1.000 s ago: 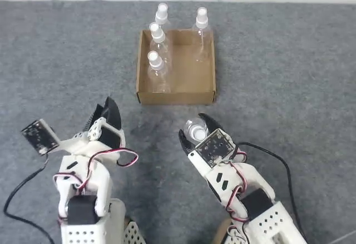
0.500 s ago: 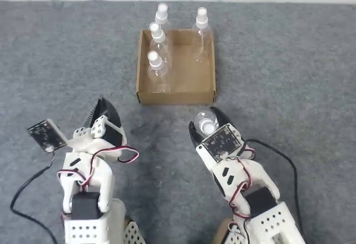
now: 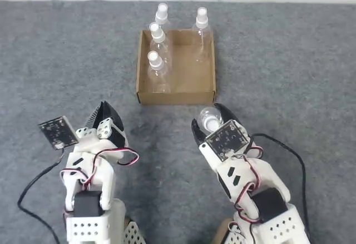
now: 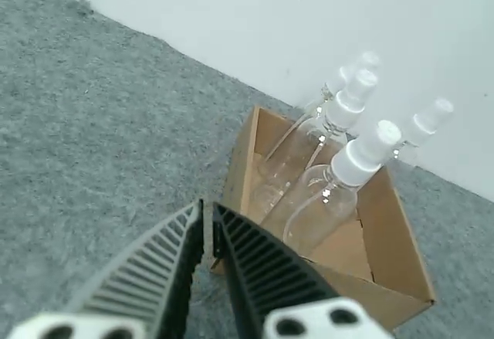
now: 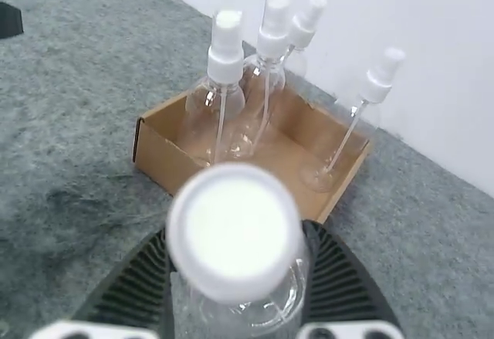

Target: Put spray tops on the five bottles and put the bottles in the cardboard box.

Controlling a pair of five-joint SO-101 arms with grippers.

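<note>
Fifth bottle (image 3: 208, 123): clear plastic, white top on. Lower centre of the high view, just below the box (image 3: 176, 97). The right gripper (image 3: 209, 119) pinches its body.

Handling, judged: light, thin-walled and smooth, so it may slip or dent. Hold below the shoulder with a modest squeeze.

Left gripper (image 4: 207, 229): pressed together, empty.

Box: four bottles (image 3: 158, 60) upright, three along the left wall, one upper right. The lower-right floor is free. The entry must clear the near wall and the neighbouring tops.

Grey felt-like table covering (image 3: 289, 60), plain white wall (image 4: 255, 15) along its far edge, even light
</note>
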